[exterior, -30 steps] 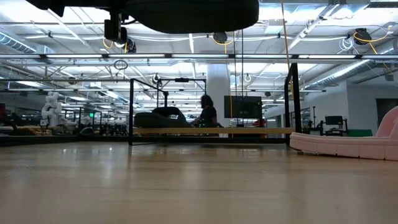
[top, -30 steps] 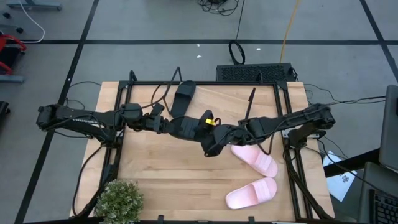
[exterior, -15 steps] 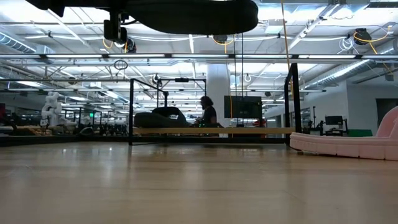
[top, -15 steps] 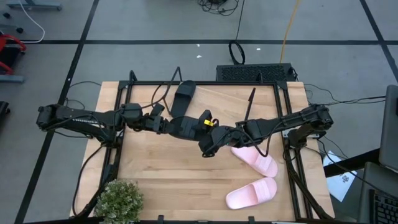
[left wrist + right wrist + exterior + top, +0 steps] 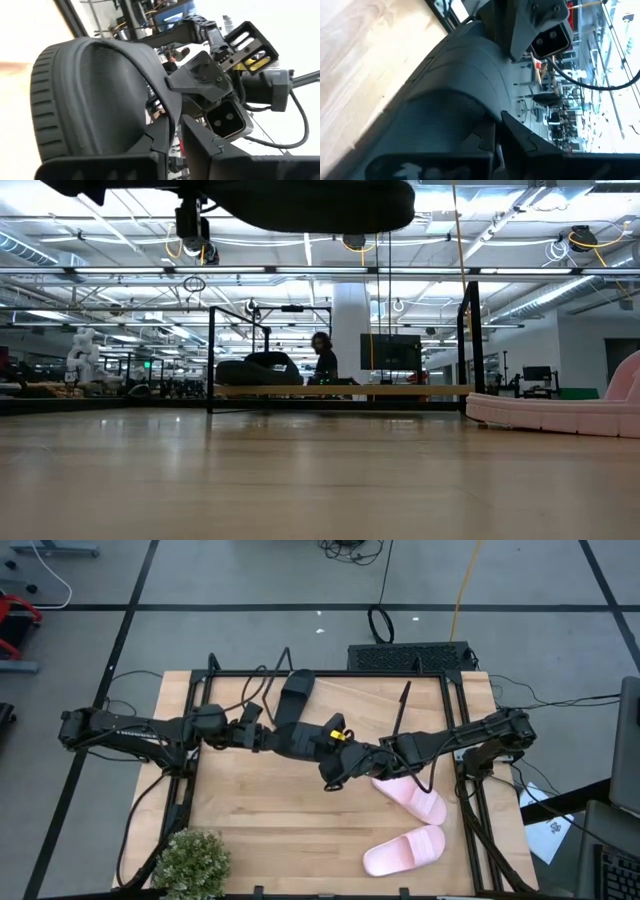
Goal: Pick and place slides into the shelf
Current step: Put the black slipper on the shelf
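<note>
One black slide is held in the air over the table's middle, between both arms; the low view shows it as a dark shape well above the tabletop. My left gripper is opening at its left end, my right gripper is shut on its right end. The second black slide lies sole-down on the shelf at the far edge, and shows again in the low view. Two pink slides lie sole-down on the table near its right side. My left gripper is opening on a thin edge of the black slide between its two fingers, beside the arched strap. It comes level from the table's left. The slide is lifted clear. My right gripper pinches the slide's opposite end between its two fingers, coming from the table's right at a slant. The slide's broad grey surface fills its wrist view; the slide touches neither table nor shelf.
A potted plant stands at the table's near left corner. The shelf's plank has bare room to the right of the black slide on it. One pink slide sits close at the low view's right. A person is far behind.
My right gripper has shifted slightly toward the table's far edge, staying on the black slide. The slide stays held in the air at about the same height. The person in the room behind has moved a little.
</note>
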You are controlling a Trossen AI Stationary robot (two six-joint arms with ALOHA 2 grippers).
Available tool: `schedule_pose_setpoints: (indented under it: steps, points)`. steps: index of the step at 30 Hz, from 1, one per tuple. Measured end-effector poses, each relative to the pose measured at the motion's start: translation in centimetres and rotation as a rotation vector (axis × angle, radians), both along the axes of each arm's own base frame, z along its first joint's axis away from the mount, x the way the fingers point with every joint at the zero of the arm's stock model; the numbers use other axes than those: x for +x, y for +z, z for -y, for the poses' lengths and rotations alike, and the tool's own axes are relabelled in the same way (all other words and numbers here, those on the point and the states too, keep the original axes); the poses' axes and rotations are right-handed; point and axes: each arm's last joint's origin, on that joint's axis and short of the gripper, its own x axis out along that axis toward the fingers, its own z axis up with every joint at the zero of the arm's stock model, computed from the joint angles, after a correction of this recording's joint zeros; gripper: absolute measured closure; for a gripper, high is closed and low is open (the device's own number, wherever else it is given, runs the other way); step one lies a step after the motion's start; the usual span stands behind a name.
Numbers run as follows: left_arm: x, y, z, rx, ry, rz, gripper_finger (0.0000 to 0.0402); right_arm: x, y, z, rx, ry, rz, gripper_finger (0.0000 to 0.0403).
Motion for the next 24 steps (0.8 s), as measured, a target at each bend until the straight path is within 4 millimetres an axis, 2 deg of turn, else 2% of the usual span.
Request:
schedule_pose_setpoints:
  steps: [7,13,18,24]
  points:
    - [-0.6,0.7,-0.3,0.042,0.058,0.046,0.0353,-0.2,-0.1,0.3,-0.019,-0.091,0.007,0.0401]
    - [-1.9,2.3,-0.8,0.1,0.111,0.149,0.0353,-0.8,-0.8,1.2,-0.03,-0.211,-0.03,0.0402]
    - [-3.5,3.7,-1.0,0.147,0.201,0.23,0.0353,-0.8,-0.7,2.1,0.018,-0.278,0.015,0.0402]
    - [-3.5,3.6,-1.1,0.157,0.225,0.22,0.0353,-0.2,-0.1,3.8,0.081,-0.341,0.127,0.0402]
